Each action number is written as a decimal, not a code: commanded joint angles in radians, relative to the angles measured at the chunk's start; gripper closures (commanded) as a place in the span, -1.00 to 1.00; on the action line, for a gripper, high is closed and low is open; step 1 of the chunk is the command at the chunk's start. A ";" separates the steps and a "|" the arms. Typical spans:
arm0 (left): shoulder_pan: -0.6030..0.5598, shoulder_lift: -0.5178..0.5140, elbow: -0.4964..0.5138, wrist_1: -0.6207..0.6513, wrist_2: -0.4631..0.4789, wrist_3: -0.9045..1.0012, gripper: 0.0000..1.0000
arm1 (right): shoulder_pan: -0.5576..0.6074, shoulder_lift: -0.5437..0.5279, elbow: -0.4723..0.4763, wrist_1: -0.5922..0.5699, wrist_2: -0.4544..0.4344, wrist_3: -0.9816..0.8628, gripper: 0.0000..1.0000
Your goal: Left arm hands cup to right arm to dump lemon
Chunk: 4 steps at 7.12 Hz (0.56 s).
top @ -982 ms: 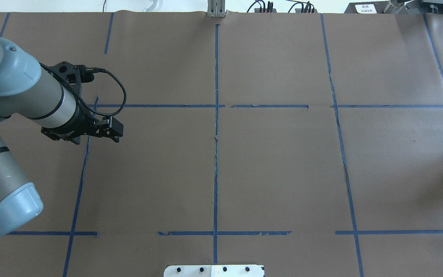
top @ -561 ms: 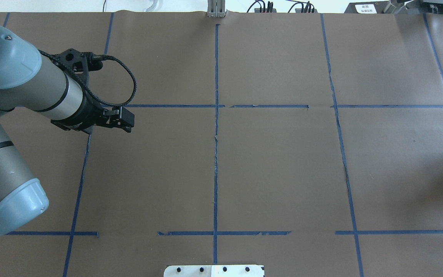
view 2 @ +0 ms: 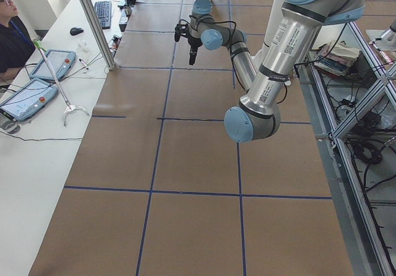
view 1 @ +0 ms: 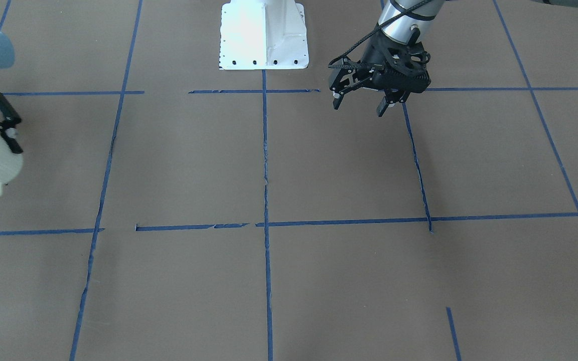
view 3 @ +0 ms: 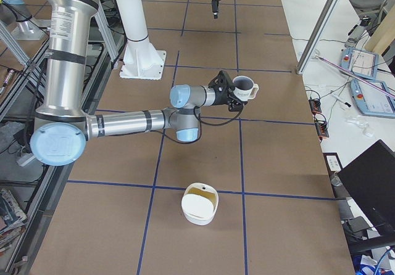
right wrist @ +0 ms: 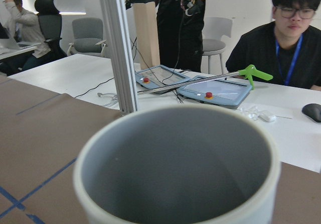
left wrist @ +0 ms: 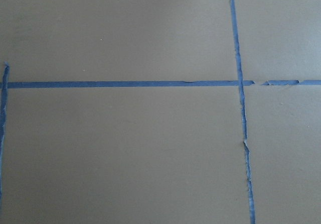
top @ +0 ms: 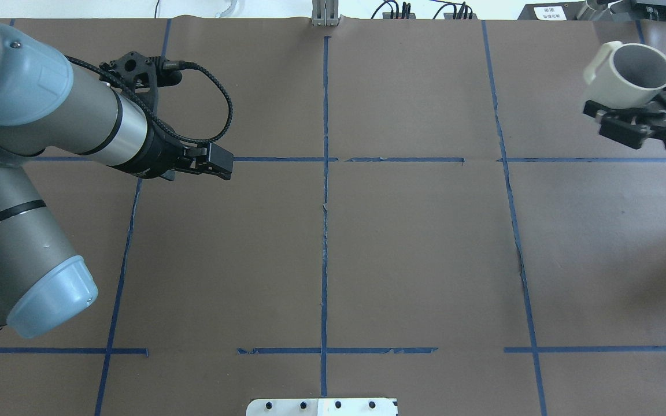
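Two containers show. The cup [top: 628, 72] is clamped in the right gripper [top: 633, 112], whose fingers close on its lower wall, held off the surface [top: 414, 242] at the upper right of the overhead frame. The right wrist view looks into its grey inside, and nothing lies there. The exterior right view shows a white bowl [view 3: 199, 208], low in the frame, with something yellowish inside. The left gripper [view 1: 358, 106] hangs with fingers spread wide and holds nothing. Brown paper crossed by blue tape [top: 325, 231] covers the surface. Beyond it, a seated person [right wrist: 281, 58] and control tablets [right wrist: 213, 91] on a white desk.
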 commanded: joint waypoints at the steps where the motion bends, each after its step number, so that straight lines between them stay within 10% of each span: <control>1: -0.004 -0.001 0.033 -0.013 -0.007 -0.001 -1.00 | -0.276 0.314 -0.227 -0.047 -0.323 -0.103 1.00; 4: -0.008 -0.111 0.043 0.134 -0.011 -0.162 -1.00 | -0.385 0.566 -0.412 -0.141 -0.544 -0.168 0.94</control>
